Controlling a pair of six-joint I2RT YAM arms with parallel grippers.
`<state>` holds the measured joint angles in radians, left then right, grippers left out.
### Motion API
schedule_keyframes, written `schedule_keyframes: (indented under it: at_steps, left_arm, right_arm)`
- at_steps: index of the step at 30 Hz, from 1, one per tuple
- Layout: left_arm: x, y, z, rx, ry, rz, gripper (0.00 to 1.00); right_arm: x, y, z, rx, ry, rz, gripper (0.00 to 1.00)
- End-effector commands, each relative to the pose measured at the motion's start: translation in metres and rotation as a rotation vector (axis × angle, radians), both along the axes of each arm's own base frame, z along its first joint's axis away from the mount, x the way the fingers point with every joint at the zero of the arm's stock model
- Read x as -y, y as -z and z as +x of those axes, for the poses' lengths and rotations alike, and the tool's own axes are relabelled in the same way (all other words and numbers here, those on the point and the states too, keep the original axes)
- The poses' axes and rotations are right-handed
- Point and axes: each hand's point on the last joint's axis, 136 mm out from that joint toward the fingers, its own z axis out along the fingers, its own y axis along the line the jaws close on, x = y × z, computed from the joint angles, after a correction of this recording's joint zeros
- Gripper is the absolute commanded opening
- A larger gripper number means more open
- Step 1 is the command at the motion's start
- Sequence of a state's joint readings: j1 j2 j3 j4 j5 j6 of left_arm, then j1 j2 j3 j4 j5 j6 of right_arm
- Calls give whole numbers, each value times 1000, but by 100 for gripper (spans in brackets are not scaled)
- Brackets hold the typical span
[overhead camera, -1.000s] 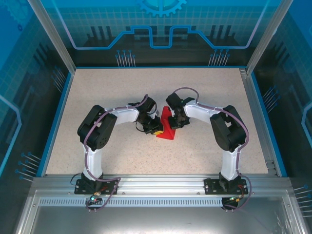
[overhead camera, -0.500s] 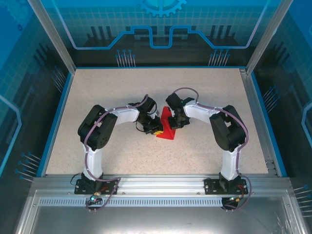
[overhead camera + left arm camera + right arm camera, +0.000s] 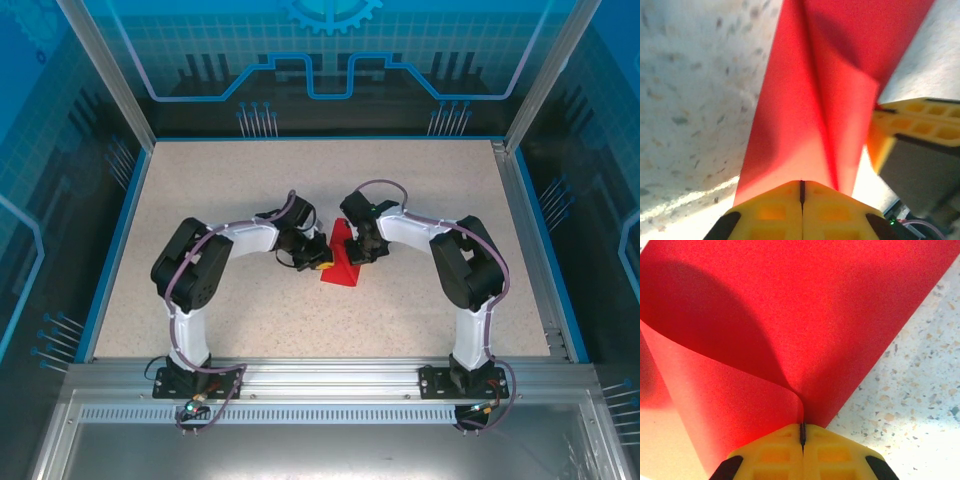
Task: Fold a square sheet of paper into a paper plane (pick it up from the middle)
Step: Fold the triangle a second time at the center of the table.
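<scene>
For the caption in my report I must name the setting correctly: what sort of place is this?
Probably a robot test cell in a lab: a speckled table inside an aluminium frame, clear blue-printed panels around it, and two arms bolted at its near edge.

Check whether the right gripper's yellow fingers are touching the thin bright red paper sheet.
Touching. In the right wrist view the right gripper is shut, and the bright red paper sheet curls down into the seam between its yellow fingers.
</scene>
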<state>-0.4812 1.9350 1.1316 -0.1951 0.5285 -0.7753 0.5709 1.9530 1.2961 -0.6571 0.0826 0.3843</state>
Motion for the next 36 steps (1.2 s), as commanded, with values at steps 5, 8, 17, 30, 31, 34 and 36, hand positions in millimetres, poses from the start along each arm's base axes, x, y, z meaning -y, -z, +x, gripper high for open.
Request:
schedule_keyframes:
  at_steps: [5, 8, 17, 30, 31, 34, 36]
  left_arm:
    - [23, -37, 38, 44, -109, -257, 0]
    - [26, -34, 39, 37, -116, -275, 0]
    - [29, -18, 33, 3, -97, -270, 0]
    - [30, 13, 34, -15, -83, -209, 0]
    - [30, 16, 34, -18, -83, -201, 0]
    - [26, 29, 31, -36, -88, -170, 0]
    - [24, 34, 29, -44, -90, -158, 0]
  right_arm:
    - [17, 24, -15, -65, 23, -60, 4]
    - [18, 24, -15, -64, 28, -59, 4]
    - [17, 26, -15, -70, 29, -59, 4]
    - [15, 24, -15, -72, 26, -49, 4]
    - [15, 24, -15, -71, 28, -45, 4]
    - [12, 21, -13, -64, 26, -30, 5]
    - [9, 18, -12, -57, 26, -16, 6]
